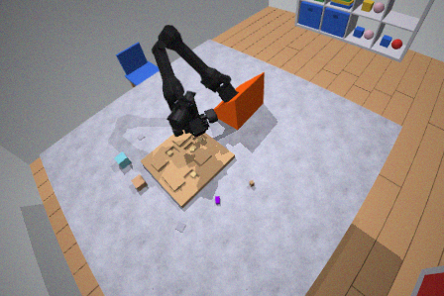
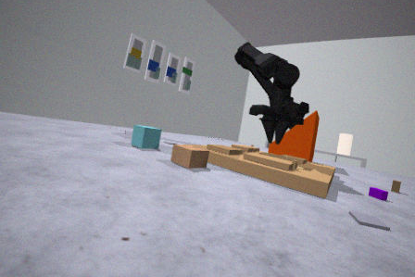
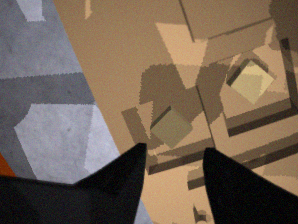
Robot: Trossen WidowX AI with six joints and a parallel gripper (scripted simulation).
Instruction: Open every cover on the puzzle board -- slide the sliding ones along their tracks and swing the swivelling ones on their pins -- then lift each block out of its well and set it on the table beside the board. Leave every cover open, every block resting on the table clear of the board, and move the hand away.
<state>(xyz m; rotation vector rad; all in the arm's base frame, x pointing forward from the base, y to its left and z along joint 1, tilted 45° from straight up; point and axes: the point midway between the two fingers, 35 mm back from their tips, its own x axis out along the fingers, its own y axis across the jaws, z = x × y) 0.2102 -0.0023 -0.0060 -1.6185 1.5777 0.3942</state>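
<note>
The tan puzzle board [image 1: 180, 193] [image 2: 278, 176] [image 3: 115, 50] lies flat on the grey mat. My gripper [image 1: 190, 138] [image 2: 274, 141] [image 3: 175, 153] hangs a little above the board's back corner, with its fingers apart and nothing between them. In the wrist view an olive block [image 3: 171, 127] sits in a well just ahead of the fingertips. A pale yellow block [image 3: 252, 82] sits in another well further to the right. Raised covers and tracks lie around both wells; I cannot tell how far each cover is open.
A cyan cube [image 1: 122, 159] [image 2: 145, 136] and a tan cube [image 1: 139, 181] [image 2: 190, 156] lie on the mat left of the board. A purple block [image 1: 217, 200] [image 2: 378, 193], a small tan block [image 1: 252, 182] [image 2: 396, 185] and a grey tile [image 1: 180, 227] lie to its right. An orange panel [image 1: 243, 102] [image 2: 301, 139] stands behind.
</note>
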